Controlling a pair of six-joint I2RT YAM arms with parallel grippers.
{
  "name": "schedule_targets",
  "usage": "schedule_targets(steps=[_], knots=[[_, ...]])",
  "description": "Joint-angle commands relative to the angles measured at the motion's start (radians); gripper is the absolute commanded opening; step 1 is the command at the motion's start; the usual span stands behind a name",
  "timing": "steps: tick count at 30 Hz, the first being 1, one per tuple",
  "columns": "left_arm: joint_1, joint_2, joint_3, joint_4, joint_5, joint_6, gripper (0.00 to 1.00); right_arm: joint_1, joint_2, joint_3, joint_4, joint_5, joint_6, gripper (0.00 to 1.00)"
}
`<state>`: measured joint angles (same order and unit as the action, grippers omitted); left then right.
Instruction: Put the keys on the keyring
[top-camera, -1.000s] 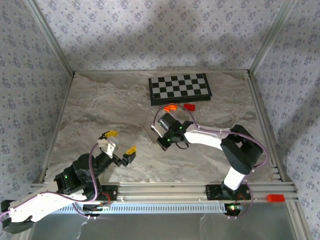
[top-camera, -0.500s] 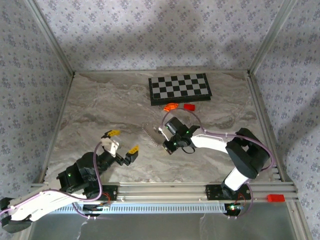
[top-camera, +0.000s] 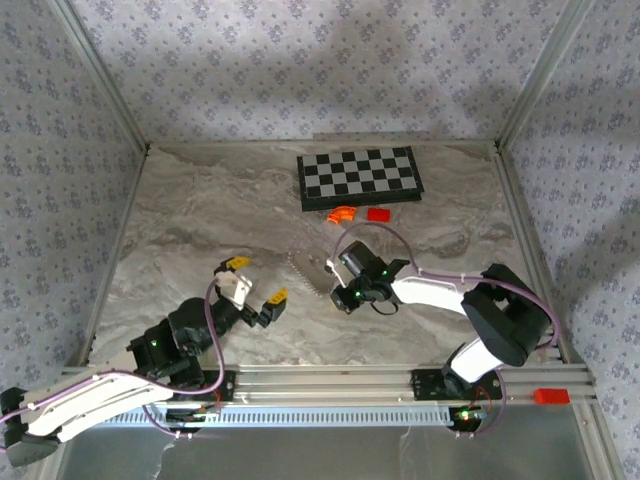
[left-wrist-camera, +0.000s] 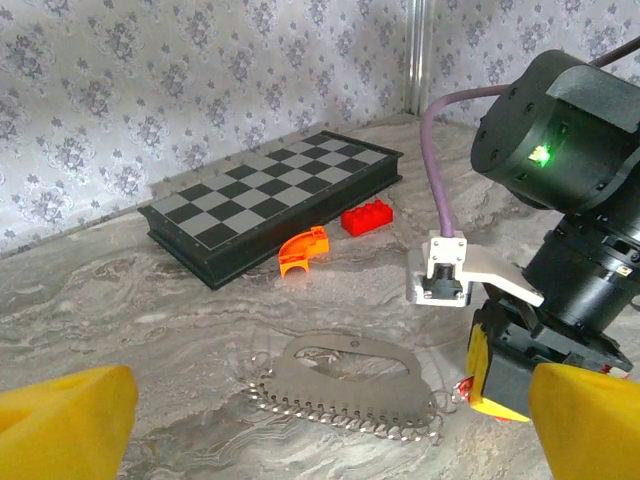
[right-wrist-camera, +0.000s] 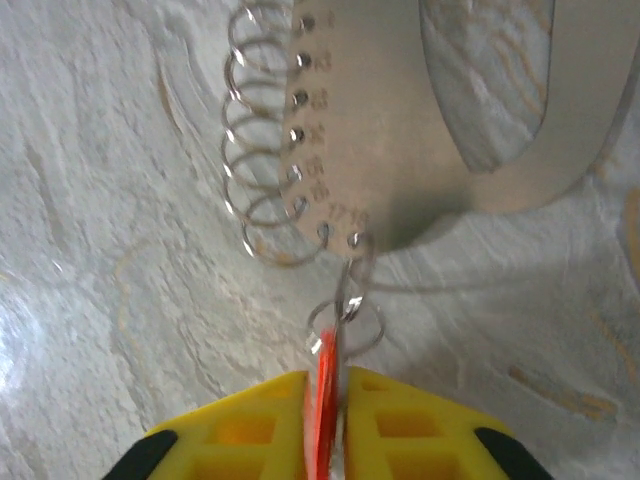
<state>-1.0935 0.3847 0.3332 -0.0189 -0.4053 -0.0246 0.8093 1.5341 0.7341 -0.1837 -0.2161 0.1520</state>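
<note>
Right wrist: right gripper (right-wrist-camera: 326, 390) pinches red key (right-wrist-camera: 323, 355) edge-on, its ringlet at keyring's (right-wrist-camera: 400, 120) end hole. Top view: that link too small to tell; left gripper (top-camera: 259, 279) spread, toward bench's (top-camera: 200, 220) near edge.

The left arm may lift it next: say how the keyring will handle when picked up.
The keyring looks like a flat metal plate, so probably stiff, not floppy. Its wire rings hang loosely through holes, so they will likely swing. Lying flat on the table, it may be hard to pinch.
</note>
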Motion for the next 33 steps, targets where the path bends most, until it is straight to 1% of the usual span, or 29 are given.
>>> schedule_targets(steps=[1,9,15,18,22,24,27,28,30,31,32,33], knots=[[0.020,0.023,0.015,0.071,0.046,-0.001,0.99,-0.004,-0.034,-0.025,-0.036,0.010,0.015,0.20],[0.049,0.070,0.034,0.079,0.075,-0.020,0.99,-0.006,-0.160,-0.080,-0.023,0.011,0.015,0.26],[0.061,0.133,0.066,0.049,0.038,-0.048,0.99,-0.013,-0.337,-0.142,-0.015,0.045,0.013,0.31],[0.063,0.169,0.091,0.023,0.034,-0.048,0.99,-0.018,-0.431,-0.166,-0.018,0.085,-0.002,0.36],[0.066,0.189,0.105,0.016,-0.001,-0.044,0.99,-0.034,-0.553,-0.184,-0.049,0.146,-0.021,0.48],[0.071,0.186,0.104,0.022,-0.033,-0.048,0.99,-0.044,-0.610,-0.193,-0.059,0.184,-0.031,0.53],[0.082,0.185,0.109,0.028,-0.103,-0.066,0.99,-0.059,-0.694,-0.202,-0.084,0.257,-0.039,0.64],[0.088,0.192,0.118,0.011,-0.111,-0.064,0.99,-0.066,-0.726,-0.207,-0.092,0.285,-0.037,0.69],[0.099,0.213,0.140,-0.029,-0.139,-0.063,0.99,-0.081,-0.786,-0.221,-0.096,0.324,-0.037,0.83],[0.107,0.227,0.149,-0.044,-0.164,-0.071,0.99,-0.090,-0.817,-0.229,-0.097,0.343,-0.038,0.97],[0.114,0.239,0.155,-0.055,-0.189,-0.076,1.00,-0.102,-0.846,-0.235,-0.097,0.362,-0.041,1.00],[0.120,0.247,0.156,-0.060,-0.203,-0.076,0.99,-0.111,-0.867,-0.240,-0.100,0.383,-0.044,1.00]])
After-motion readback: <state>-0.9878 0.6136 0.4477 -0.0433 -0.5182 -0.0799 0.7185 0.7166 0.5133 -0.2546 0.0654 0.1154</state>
